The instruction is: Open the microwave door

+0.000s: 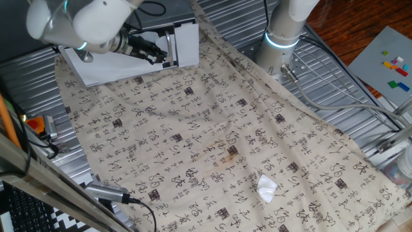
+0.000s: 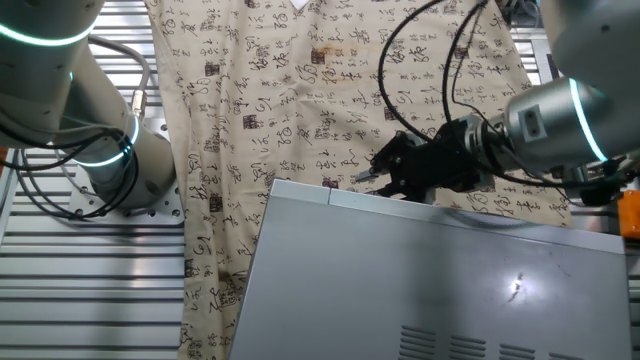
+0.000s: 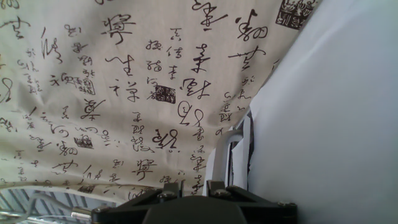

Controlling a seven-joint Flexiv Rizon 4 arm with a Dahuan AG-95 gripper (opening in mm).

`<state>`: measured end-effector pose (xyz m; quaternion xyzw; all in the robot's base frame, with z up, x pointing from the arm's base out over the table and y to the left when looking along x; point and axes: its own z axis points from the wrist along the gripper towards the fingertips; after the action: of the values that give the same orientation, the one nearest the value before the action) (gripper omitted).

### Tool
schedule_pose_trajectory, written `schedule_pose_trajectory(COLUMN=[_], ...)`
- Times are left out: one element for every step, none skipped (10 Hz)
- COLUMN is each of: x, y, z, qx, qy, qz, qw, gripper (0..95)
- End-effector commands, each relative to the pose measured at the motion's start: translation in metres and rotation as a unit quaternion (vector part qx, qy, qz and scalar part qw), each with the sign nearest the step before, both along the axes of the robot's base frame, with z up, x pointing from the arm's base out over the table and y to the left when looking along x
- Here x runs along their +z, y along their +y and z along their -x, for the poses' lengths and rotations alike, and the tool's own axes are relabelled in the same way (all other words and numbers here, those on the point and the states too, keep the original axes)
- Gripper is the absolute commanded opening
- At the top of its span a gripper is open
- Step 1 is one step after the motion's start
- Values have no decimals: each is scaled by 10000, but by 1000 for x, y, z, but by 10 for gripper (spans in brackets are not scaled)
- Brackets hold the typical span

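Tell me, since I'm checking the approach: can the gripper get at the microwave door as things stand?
Probably yes. The gripper is already at the edge of the microwave door, with nothing between them; only the printed cloth lies below. Whether the jaws are closed on it is unclear.

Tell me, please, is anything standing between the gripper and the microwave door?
Nothing visible does. The gripper is already at the edge of the microwave door. In the hand view a white handle sits just ahead of the gripper beside the door, with only the printed cloth behind.
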<state>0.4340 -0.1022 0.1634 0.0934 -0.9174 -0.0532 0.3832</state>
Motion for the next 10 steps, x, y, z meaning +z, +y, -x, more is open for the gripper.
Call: schedule_pose_trajectory(x=[0, 1, 0, 0, 0, 1, 1, 1, 1, 2], y=[-4, -3, -2, -2, -2, -2, -2, -2, -3, -3], z=[0, -3, -4, -4, -4, -4, -4, -4, -4, -3], qx=[25, 60, 126, 243, 425, 425, 441, 475, 504, 527], qy=[-1, 0, -9, -37, -58, -56, -19, 51, 120, 217], qz=[28, 60, 93, 139, 274, 273, 275, 275, 277, 269], qw=[10000, 10000, 9999, 9996, 9987, 9987, 9986, 9985, 9983, 9980], gripper=[190, 190, 190, 190, 190, 190, 190, 190, 190, 190])
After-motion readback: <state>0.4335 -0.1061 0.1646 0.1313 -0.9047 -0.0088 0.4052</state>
